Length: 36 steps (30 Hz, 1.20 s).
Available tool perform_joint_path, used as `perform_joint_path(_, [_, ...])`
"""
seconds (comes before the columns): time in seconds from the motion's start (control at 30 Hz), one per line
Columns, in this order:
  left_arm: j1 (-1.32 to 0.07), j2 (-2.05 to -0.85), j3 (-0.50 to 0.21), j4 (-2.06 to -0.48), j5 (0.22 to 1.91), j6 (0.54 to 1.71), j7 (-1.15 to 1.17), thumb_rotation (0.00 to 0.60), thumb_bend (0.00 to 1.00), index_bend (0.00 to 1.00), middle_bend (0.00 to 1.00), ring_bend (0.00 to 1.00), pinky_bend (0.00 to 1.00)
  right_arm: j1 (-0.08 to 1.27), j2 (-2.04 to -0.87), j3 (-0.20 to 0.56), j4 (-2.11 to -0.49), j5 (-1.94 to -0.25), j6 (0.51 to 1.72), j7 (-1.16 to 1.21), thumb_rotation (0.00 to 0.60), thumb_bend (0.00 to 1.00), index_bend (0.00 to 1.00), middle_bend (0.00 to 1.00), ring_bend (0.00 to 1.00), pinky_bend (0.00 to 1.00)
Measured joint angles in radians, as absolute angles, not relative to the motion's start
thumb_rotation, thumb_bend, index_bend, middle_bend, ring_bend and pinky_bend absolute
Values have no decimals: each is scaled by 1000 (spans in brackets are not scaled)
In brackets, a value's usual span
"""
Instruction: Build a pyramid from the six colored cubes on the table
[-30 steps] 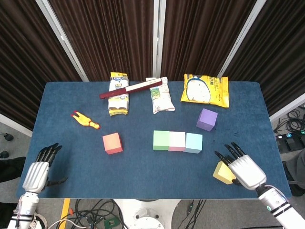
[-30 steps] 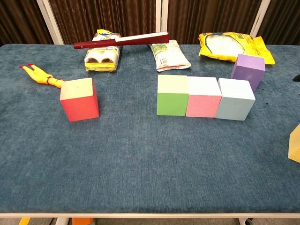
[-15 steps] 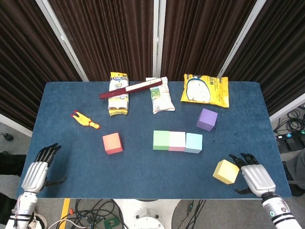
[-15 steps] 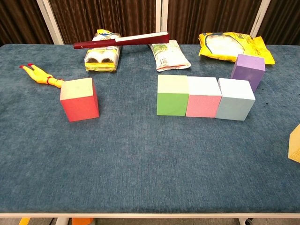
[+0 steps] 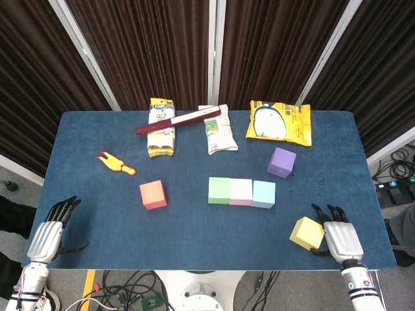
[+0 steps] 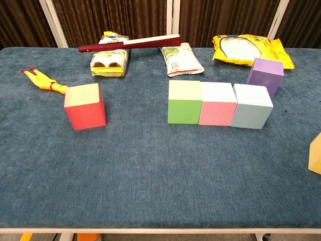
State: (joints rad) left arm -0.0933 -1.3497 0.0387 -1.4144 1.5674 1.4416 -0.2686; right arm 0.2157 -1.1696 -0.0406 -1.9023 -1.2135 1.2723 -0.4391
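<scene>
Where the blue cloth covers the table (image 5: 194, 227), we see it ringed by dark brown curtains (image 5: 155, 45) with pale metal posts between them, and cables (image 5: 123, 285) lying on the grey floor below the near edge.

Our left hand (image 5: 47, 234) hovers over the near left corner, fingers spread and holding nothing. Our right hand (image 5: 342, 238) hovers over the near right corner, just beside the yellow cube (image 5: 307, 232); its fingers lie apart and it grips nothing that we can see, though we cannot tell whether a fingertip touches the cube.

At mid-table the green cube (image 5: 219, 190), pink cube (image 5: 240, 192) and light blue cube (image 5: 264, 194) stand touching in a row. The red cube (image 5: 152, 194) stands apart to the left, and the purple cube (image 5: 281, 162) toward the right edge, behind the row.

Along the far edge lie a yellow bag (image 5: 279, 122), a white packet (image 5: 218, 129) and a yellow-trimmed packet (image 5: 161, 127) with a dark red stick (image 5: 177, 121) across it. A rubber chicken (image 5: 116, 162) lies near the left edge. Print on the packets is too small for us to read.
</scene>
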Motion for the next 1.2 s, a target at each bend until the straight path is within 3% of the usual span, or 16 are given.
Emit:
perform_joint_path(0.3, [-91,-1355,43,-1407,1568,1442,-270,600,0,93,29,0,42,207,-1217,-33,-1860,-1203,1277,-445,600,4,0,381,0,0])
perform_joint_path(0.7, [-93,-1358,43,-1409,1569,1438,-267,600,0,93,29,0,42,174,-1219,-9,-1845,-1272,1347,-360,600,96,0,456,46,0])
perform_joint_path(1.0, [-98,-1352,40,-1431,1567,1434,-243,600,0,93,29,0,42,203,-1074,43,-1909,-1395,1364,-237,600,95,0,476,53,0])
perform_joint_path(1.2, [-103,-1356,37,-1436,1562,1427,-231,600,0,93,29,0,42,301,-964,102,-1928,-1436,1248,-65,600,94,0,471,53,0])
